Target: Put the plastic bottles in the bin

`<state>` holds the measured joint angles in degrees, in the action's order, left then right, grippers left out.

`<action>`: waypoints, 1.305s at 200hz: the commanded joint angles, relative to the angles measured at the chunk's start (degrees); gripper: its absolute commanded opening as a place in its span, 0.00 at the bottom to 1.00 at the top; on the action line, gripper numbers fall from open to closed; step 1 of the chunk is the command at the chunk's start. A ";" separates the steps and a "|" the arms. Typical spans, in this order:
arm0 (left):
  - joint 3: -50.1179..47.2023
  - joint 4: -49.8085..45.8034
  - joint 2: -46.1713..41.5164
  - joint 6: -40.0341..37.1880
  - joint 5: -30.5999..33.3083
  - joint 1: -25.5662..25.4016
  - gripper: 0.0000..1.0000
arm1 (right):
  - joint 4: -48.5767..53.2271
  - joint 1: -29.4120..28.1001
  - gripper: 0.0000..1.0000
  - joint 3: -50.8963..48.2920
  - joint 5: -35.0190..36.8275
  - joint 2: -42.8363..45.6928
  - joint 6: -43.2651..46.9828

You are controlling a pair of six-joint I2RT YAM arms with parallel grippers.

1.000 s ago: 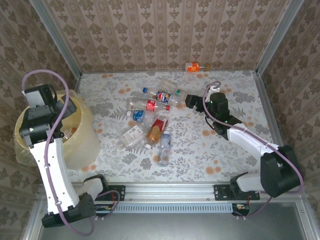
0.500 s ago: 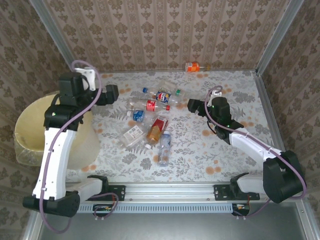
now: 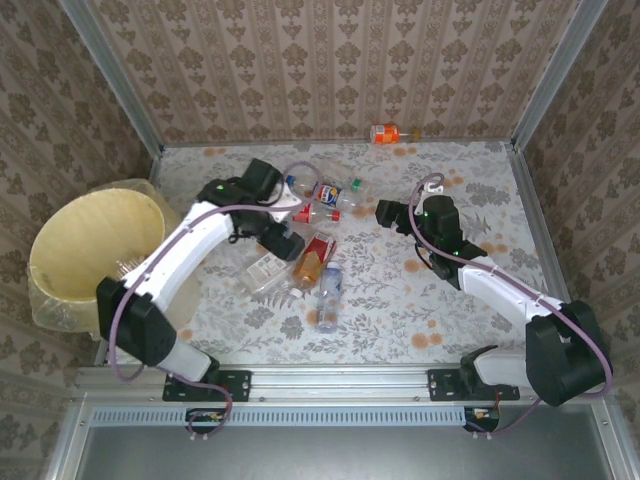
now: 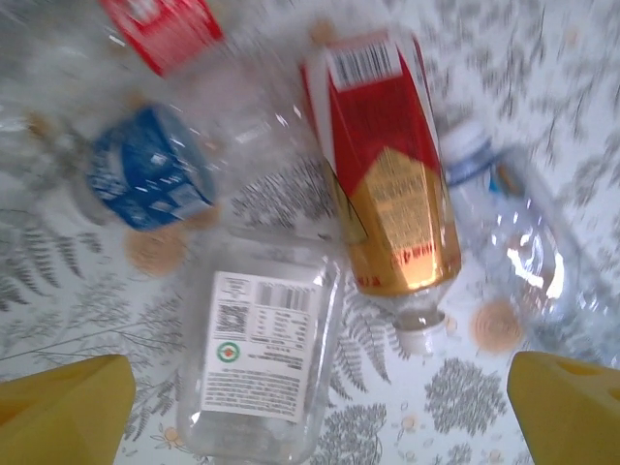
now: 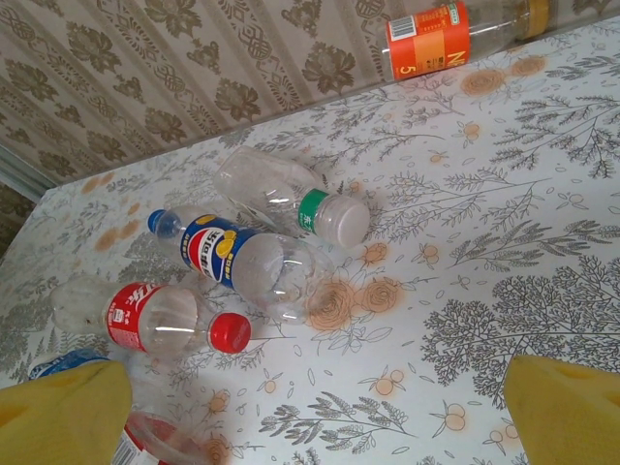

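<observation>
Looking down from above, you have the left gripper (image 3: 284, 238) hanging over the heap of plastic bottles (image 3: 312, 232) in the middle of the table (image 3: 450, 310). Its jaws are spread wide with nothing between them. In the left wrist view your yellow fingertips (image 4: 58, 412) sit at the two lower corners, well apart. Beneath them lies a clear plastic box with a white label (image 4: 262, 363). A red-and-gold bottle (image 4: 387, 184) lies just beside it, a blue-labelled bottle (image 4: 145, 174) to its upper left, and a plain clear bottle (image 4: 518, 252) at the right.

Your right gripper (image 3: 386, 212) sits just right of the heap, gaping too and empty. Its wrist view looks between its spread fingers (image 5: 572, 412) at three bottles on their sides. One is a clear bottle with a green band (image 5: 295, 194), one a blue-capped bottle (image 5: 242, 260) and one a red-capped bottle (image 5: 160, 320). An orange-labelled bottle (image 5: 426, 34) lies apart from them, against the wallpapered wall (image 5: 194, 68).

The bin (image 3: 60, 225) stands upright at the far left, beside the table's left edge and well apart from the heap, its mouth facing up.
</observation>
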<state>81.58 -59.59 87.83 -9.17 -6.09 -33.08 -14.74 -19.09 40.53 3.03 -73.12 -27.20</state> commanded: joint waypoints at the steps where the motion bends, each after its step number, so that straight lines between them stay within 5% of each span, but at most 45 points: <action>1: -0.56 -5.38 2.57 -3.84 3.45 -1.38 1.00 | 0.92 0.32 1.00 0.43 1.48 -0.36 0.72; 52: -7.01 -5.79 6.69 -9.15 7.29 -1.82 1.00 | 1.02 0.52 1.00 -0.92 2.75 0.09 1.79; 144: -14.76 5.43 5.34 -14.35 1.12 3.55 1.00 | 1.57 0.74 1.00 -1.29 3.38 0.18 2.28; 196: -16.31 12.09 6.41 -14.47 9.76 4.64 1.00 | 0.88 0.81 1.00 -1.77 3.20 -0.17 2.24; 261: -18.05 13.45 1.55 -15.23 8.89 6.54 1.00 | 0.08 1.10 1.00 -2.04 2.95 -0.73 2.60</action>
<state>64.14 -46.76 90.59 -22.61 1.65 -27.27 -13.91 -18.26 39.05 4.80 -73.12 -25.45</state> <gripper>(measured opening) 0.999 0.999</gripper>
